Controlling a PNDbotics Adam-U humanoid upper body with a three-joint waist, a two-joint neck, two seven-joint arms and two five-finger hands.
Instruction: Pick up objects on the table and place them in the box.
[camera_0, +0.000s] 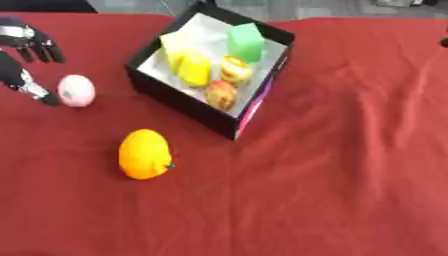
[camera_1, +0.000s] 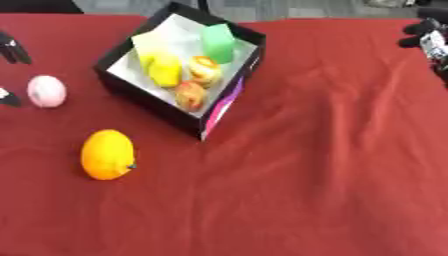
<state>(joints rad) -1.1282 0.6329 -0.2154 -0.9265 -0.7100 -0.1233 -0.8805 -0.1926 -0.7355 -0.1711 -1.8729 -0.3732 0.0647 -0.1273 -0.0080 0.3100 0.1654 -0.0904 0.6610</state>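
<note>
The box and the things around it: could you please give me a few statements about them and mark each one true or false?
1. The orange fruit lies on the red cloth, outside the box. True.
2. The green block lies on the cloth beside the box. False: it is inside the box, near the far corner.
3. The left hand is next to the pink ball, its fingers open. True.
4. The box holds nothing. False: it holds the green block, a yellow piece and two round striped pieces.
5. The right hand holds the orange fruit. False: it shows only at the upper right edge, far from the fruit.
</note>
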